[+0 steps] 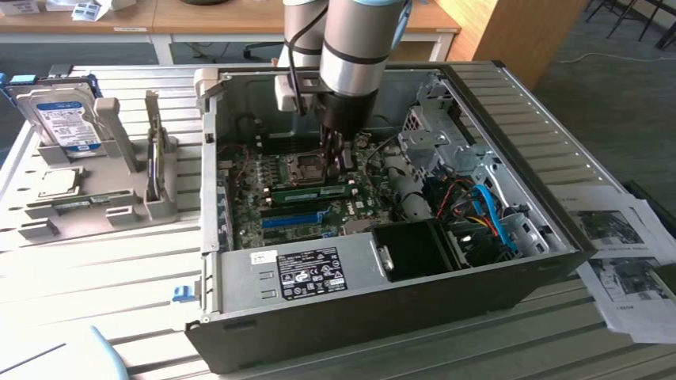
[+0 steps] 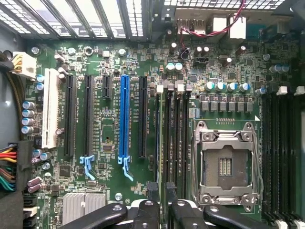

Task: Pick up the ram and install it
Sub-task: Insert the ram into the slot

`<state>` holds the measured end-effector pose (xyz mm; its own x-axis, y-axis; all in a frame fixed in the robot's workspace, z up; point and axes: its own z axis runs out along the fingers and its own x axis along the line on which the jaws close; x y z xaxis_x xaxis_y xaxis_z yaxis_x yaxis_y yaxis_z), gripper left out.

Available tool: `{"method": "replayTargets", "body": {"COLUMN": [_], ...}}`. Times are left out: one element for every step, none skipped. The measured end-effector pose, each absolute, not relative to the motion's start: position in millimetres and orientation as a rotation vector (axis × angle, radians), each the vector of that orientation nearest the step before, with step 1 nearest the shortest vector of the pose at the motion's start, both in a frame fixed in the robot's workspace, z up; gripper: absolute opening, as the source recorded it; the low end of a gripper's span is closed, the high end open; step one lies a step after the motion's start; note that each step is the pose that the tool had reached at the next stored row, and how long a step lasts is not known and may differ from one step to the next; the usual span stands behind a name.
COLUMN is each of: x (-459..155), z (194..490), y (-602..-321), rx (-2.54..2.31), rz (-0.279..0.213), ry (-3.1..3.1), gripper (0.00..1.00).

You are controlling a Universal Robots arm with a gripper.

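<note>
Open black steel computer case (image 1: 549, 158), green motherboard (image 2: 105, 138) exposed. Long green ram stick with white label (image 1: 312, 192) stands on edge in a black slot, parallel to the blue slot (image 2: 125, 119). Black gripper (image 1: 340, 165) hangs just above the stick's end at the exterior view's right, jaws apart, apparently holding nothing.

One computer case (image 1: 549, 198), one hard drive (image 1: 66, 119), one blue slot (image 2: 125, 119), two printed sheets (image 1: 621, 229).
</note>
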<state>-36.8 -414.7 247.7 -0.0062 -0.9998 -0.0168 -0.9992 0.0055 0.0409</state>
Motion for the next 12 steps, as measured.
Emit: {"method": "replayTargets", "body": {"x": [-37, -37, -37, -37, -37, -37, -37, -37, -37, -37, -37, -37], "z": [248, 249, 250, 251, 252, 253, 254, 256, 257, 258, 259, 260], "y": [-415, -415, -415, -415, -415, -415, -415, -415, -415, -415, -415, -415], "rx": [2.203, 2.203, 2.203, 2.203, 2.203, 2.203, 2.203, 2.202, 2.202, 2.202, 2.203, 2.202], "rz": [-0.064, -0.064, -0.064, -0.064, -0.064, -0.064, -0.064, -0.064, -0.064, -0.064, -0.064, -0.064], "ry": [-2.216, -2.216, -2.216, -2.216, -2.215, -2.216, -2.216, -2.215, -2.216, -2.216, -2.216, -2.215], "gripper": [0.18, 0.18, 0.18, 0.18, 0.18, 0.18, 0.18, 0.18, 0.18, 0.18, 0.18, 0.18]}}
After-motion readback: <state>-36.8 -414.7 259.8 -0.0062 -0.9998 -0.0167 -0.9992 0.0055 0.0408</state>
